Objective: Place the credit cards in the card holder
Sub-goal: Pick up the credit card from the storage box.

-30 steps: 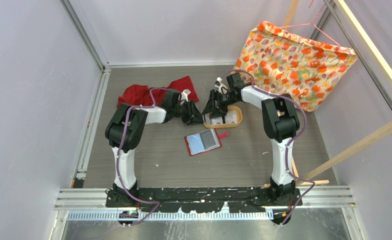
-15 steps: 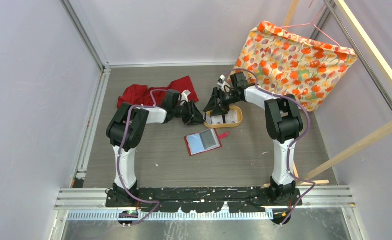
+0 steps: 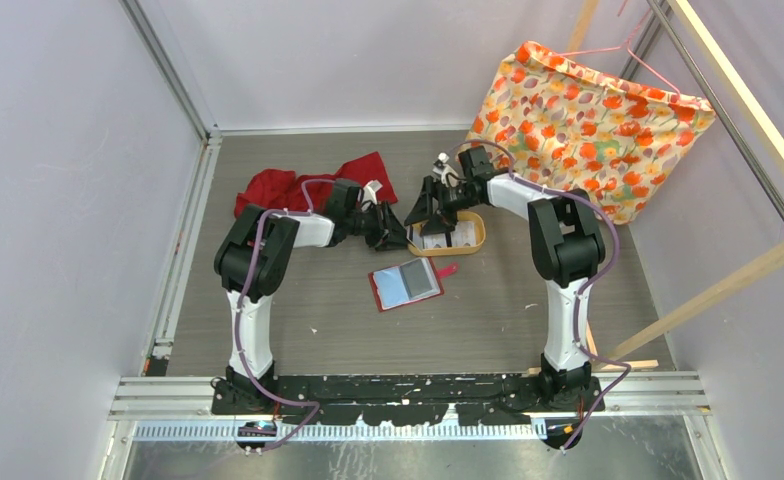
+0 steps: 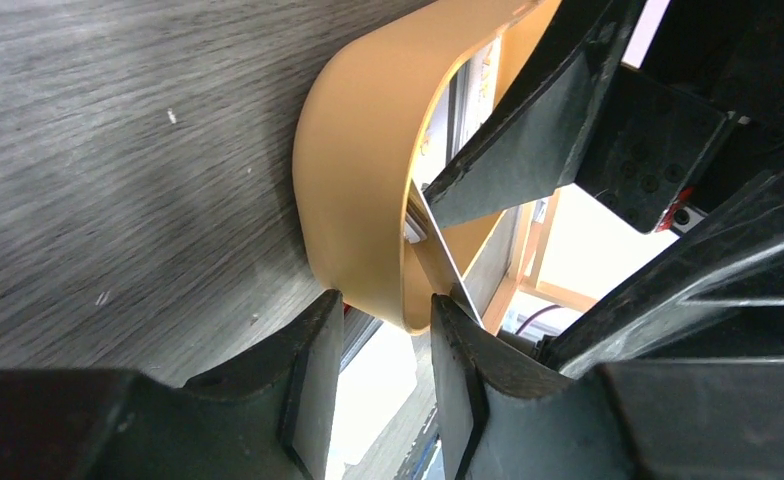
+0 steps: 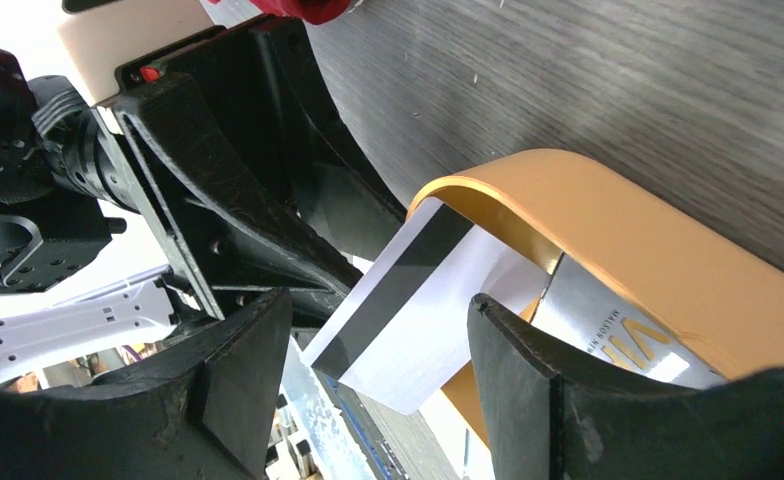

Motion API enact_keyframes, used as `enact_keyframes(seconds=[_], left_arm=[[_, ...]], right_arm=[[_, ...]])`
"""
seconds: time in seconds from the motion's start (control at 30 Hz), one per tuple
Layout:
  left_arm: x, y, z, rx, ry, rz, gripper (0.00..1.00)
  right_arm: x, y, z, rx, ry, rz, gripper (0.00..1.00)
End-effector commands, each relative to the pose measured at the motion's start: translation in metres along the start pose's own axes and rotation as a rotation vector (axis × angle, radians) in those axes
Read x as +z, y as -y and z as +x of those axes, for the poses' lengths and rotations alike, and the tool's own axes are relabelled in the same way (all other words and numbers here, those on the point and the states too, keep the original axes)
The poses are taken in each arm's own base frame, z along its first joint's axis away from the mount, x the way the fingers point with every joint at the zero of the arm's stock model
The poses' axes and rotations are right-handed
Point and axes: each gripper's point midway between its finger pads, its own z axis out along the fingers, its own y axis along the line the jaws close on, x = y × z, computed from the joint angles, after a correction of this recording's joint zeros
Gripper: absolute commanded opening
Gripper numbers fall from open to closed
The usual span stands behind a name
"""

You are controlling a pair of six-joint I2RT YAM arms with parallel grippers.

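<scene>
The card holder [image 3: 406, 285] is a small red wallet lying open on the floor, away from both grippers. Credit cards [image 3: 438, 238] lie in an oval tan tray [image 3: 471, 236]. My left gripper [image 4: 386, 300] is part open around the tray's [image 4: 348, 180] curved end wall, one fingertip outside and one inside. My right gripper [image 5: 378, 300] stands open over that same end. Between its fingers a white card with a dark stripe [image 5: 428, 270] leans tilted on the rim [image 5: 618, 230]. A silvery card with gold print [image 5: 618, 325] lies deeper in the tray.
A crumpled red cloth [image 3: 308, 185] lies behind the left arm. A floral cloth [image 3: 588, 125] hangs at the back right. The two grippers [image 3: 413, 228] almost touch at the tray's left end. Metal rails line the left side, and wooden slats cross on the right.
The right gripper's jaws have spread wider around the striped card, and its wrist has shifted slightly. The left gripper stays at the tray's end.
</scene>
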Motion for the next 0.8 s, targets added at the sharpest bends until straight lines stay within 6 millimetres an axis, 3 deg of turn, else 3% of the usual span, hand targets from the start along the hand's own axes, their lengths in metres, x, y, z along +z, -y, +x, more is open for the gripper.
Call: enact_keyframes(seconds=[0.0, 0.37, 0.77], left_arm=[[0.002, 0.025, -0.009, 0.052, 0.008, 0.091, 0.4], [0.005, 0.031, -0.013, 0.03, 0.017, 0.129, 0.43], [0.008, 0.017, -0.01, -0.004, 0.012, 0.074, 0.43]], right_arm=[[-0.006, -0.023, -0.002, -0.064, 0.002, -0.031, 0.7], [-0.009, -0.033, 0.001, -0.109, -0.012, -0.049, 0.69], [-0.02, -0.024, -0.003, -0.153, 0.02, 0.033, 0.47]])
